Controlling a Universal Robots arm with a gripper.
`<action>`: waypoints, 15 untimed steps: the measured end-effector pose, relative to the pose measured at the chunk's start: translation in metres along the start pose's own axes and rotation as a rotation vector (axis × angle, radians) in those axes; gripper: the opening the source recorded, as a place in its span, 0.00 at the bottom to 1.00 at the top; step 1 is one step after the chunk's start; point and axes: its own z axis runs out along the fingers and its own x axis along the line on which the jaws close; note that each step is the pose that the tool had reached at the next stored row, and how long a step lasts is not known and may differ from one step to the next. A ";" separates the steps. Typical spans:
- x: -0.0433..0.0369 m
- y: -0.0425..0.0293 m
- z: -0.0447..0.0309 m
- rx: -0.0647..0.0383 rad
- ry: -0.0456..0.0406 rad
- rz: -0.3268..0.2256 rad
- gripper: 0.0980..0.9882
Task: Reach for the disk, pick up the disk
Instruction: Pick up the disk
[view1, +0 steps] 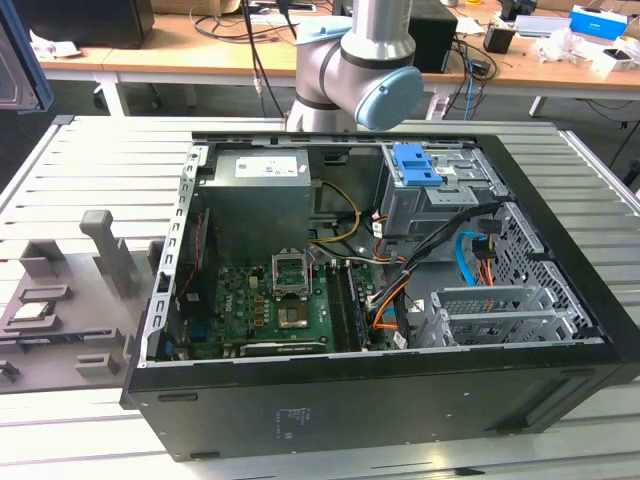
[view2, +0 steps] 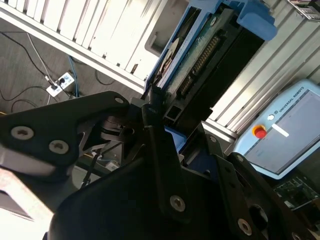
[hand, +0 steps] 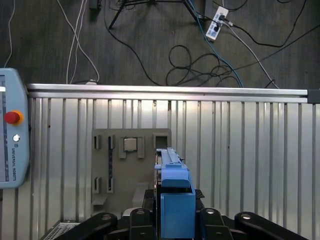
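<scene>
A slatted aluminium table takes up most of the exterior view, with cluttered desks behind it. An open computer case lies on the slats. A grey fixture sits towards the exterior view's left, and the arm rises behind the case.

In the second wrist view the gripper has its black fingers drawn in close on one end of the disk, pinching the blue frame between them. The disk's long axis runs straight out from the jaws, away from the wrist, so the hold is on its end, not across its middle. A teach pendant (red button showing) lies beyond it.

In the first wrist view the disk appears edge-on between the jaws. The slats, the fixture and a small square chip lie beyond it. I judge that the disk hangs clear of the table, carried by the gripper alone.
</scene>
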 end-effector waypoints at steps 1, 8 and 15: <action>0.0000 0.0001 -0.0025 0.000 0.0000 0.000 0.30; -0.0001 0.0000 -0.0105 0.000 0.0002 0.000 0.30; 0.0000 -0.0082 -0.0108 -0.001 0.0003 0.000 0.30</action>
